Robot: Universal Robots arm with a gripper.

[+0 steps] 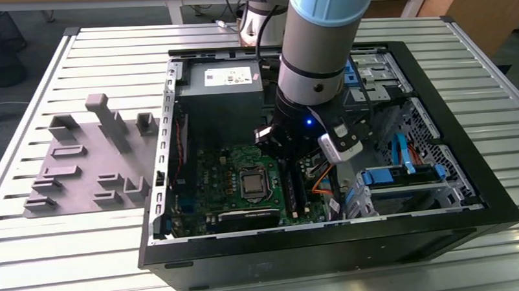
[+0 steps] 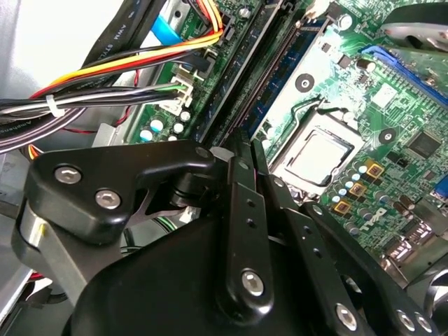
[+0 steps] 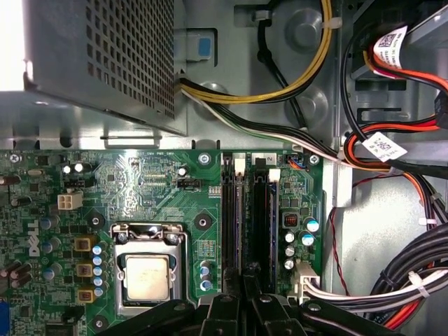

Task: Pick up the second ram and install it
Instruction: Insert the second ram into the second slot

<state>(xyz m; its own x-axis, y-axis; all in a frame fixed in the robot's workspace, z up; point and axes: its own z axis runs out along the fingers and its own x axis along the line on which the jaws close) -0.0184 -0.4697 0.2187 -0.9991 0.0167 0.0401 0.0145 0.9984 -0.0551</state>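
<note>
Labels are few: a pale sticker on the power supply (image 1: 226, 76), white printed tags (image 3: 383, 147) on the red-and-black cables, and fine white lettering across the motherboard (image 3: 150, 182); none is read off here. The gripper (image 3: 246, 294) hangs low over the memory slots just beside the silver processor (image 3: 147, 276), on its cable-bundle side. Its black fingers (image 2: 241, 210) are drawn almost together. The second ram (image 3: 235, 210) stands edge-on in a slot, running to the fingertips. Whether they clamp it cannot be told.
</note>
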